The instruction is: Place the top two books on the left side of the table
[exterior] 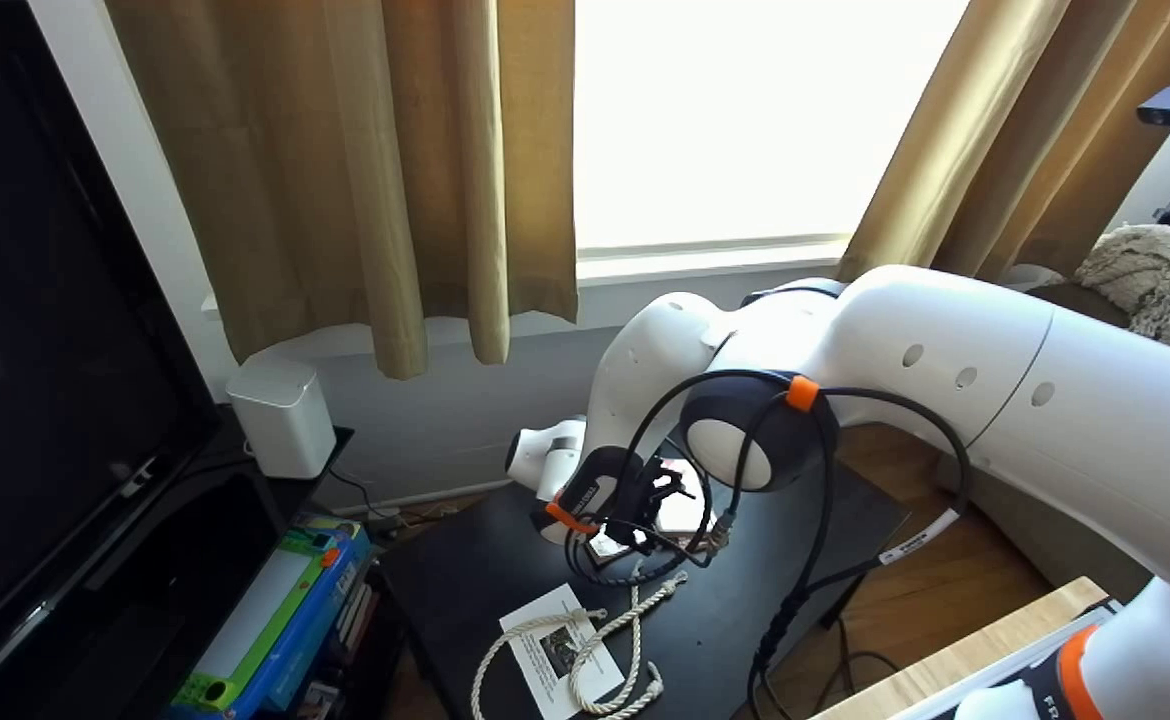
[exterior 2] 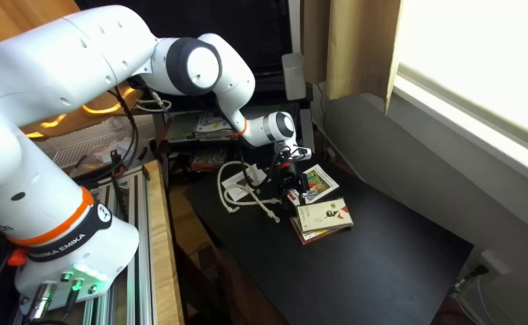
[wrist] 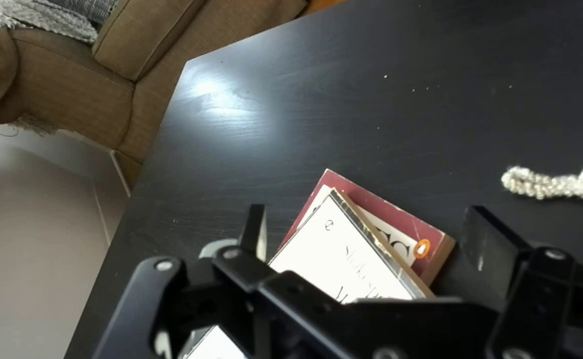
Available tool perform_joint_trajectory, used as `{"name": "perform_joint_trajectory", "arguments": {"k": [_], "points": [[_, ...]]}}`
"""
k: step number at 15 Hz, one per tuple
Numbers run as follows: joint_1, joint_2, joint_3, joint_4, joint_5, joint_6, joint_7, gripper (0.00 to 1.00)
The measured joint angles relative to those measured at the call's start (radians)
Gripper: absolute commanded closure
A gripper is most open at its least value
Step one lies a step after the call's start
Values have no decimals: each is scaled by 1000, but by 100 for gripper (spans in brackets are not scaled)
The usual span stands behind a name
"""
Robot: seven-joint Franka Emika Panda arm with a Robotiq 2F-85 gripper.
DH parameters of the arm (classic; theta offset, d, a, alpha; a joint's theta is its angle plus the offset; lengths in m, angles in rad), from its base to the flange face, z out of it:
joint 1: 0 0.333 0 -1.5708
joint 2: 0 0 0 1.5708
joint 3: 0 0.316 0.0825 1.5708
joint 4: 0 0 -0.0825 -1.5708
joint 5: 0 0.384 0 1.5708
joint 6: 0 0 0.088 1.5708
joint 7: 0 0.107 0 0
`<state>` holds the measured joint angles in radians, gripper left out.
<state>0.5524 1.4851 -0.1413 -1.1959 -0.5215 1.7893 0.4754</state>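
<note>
A small stack of books lies on the glossy black table. The top book has a cream cover and tan edge, and shows white in the wrist view. Under it, turned at an angle, is a dark red book with a cream label. The stack also shows in an exterior view, partly behind cables. My gripper is open and empty, its fingers apart on either side of the stack in the wrist view. In an exterior view, the gripper is low, beside the stack's TV-side edge.
A colourful booklet lies behind the gripper. A red-and-white item, partly hidden, lies under it. A rope lies over a white printed sheet. A white boxy gadget stands by the TV.
</note>
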Motion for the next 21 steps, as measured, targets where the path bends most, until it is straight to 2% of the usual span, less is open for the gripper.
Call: {"name": "perform_joint_trajectory", "arguments": {"k": [6,12,21], "points": [[5,0,-23,-40,-20,125,174,0],[4,-1,-25,-40,-22,138,188,0],[-2,-1,-26,-52,-22,228,190,0]]}}
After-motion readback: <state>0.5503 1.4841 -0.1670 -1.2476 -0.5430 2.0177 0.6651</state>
